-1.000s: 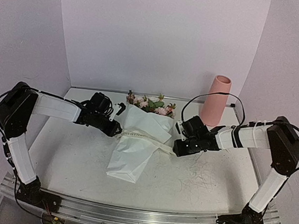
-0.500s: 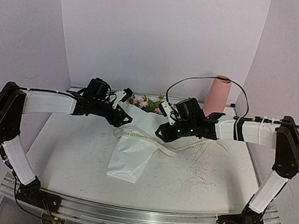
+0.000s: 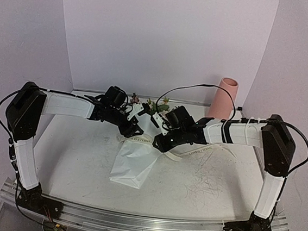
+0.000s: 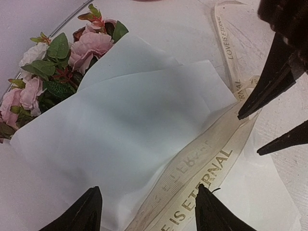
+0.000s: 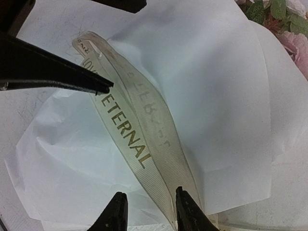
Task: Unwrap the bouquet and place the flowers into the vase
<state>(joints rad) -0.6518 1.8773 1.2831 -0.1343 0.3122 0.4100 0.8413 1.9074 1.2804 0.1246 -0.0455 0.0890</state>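
White-papered bouquet [image 3: 136,160] lying flat (ribbon [image 5: 139,144] slack across it), left gripper [image 4: 148,192] apart above paper, right gripper [image 5: 150,195] apart astride ribbon

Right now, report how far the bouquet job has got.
Done: the ribbon lies loose and flat across the paper, no knot showing. In hand: the left tool and right tool, both open, hover over the ribbon. To do: the flowers sit inside the paper; the vase holds no stems.
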